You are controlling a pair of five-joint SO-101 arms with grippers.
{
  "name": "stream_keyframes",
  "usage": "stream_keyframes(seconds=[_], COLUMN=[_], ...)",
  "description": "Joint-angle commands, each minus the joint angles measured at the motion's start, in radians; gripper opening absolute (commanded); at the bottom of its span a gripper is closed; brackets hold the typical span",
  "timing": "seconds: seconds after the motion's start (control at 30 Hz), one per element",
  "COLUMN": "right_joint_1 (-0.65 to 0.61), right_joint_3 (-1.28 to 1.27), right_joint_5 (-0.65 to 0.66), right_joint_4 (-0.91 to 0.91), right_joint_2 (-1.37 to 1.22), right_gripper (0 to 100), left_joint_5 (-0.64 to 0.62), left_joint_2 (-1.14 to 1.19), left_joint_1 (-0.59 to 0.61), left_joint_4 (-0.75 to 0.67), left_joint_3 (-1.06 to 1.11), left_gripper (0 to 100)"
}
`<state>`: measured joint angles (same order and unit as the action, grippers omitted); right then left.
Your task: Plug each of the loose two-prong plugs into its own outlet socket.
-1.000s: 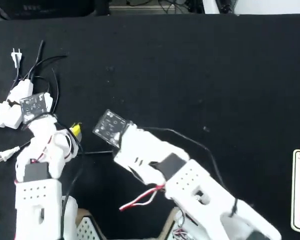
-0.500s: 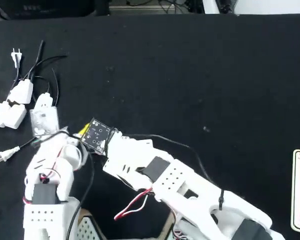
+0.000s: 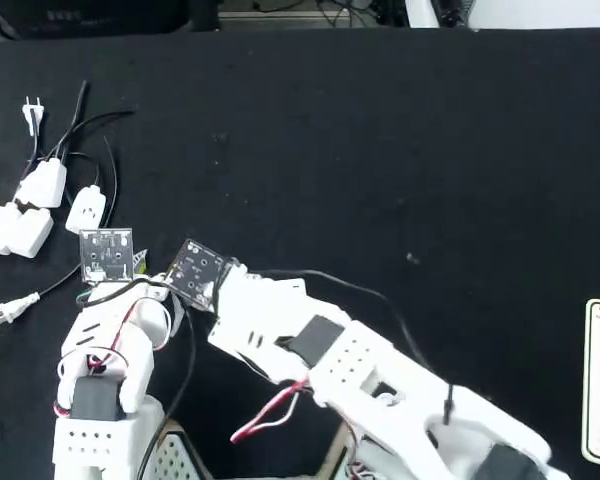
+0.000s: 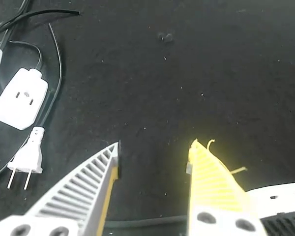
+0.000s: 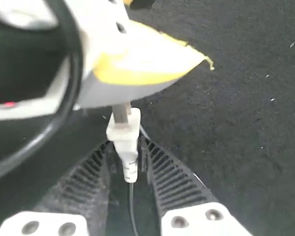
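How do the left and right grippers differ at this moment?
The left gripper is open and empty; the right gripper is shut on a white plug. The left gripper hangs over the black table near a loose plug and a socket; the right gripper sits close to the left one's yellow finger. Both have ribbed fingers.
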<state>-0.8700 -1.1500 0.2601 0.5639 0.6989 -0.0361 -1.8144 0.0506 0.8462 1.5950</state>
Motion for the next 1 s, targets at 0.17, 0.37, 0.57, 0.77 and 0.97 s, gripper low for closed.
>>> stream_keyframes(seconds=[0.17, 0.37, 0.57, 0.77, 0.97], right_joint_1=[-0.012, -0.012, -0.015, -0.017, -0.012], right_joint_3=[-0.068, -0.087, -0.076, -0.019, -0.028], right_joint_5=[-0.009, -0.009, -0.009, -0.009, -0.011], right_joint_4=[0.009, 0.011, -0.077, -0.095, -0.074], right_joint_2=[0.220, 0.251, 0.107, -0.022, 0.051], right_gripper=[1.1, 1.1, 1.1, 1.1, 1.1], left_joint_5=[0.008, 0.008, 0.002, 0.002, 0.063], left_joint_2=[-0.005, -0.005, -0.005, -0.006, -0.005], left_joint_1=[-0.013, -0.004, -0.007, -0.008, -0.099], left_joint_4=[0.003, -0.003, -0.002, -0.044, -0.051], left_joint_3=[-0.001, -0.012, -0.076, -0.071, 0.013], left_gripper=[23, 23, 23, 23, 23])
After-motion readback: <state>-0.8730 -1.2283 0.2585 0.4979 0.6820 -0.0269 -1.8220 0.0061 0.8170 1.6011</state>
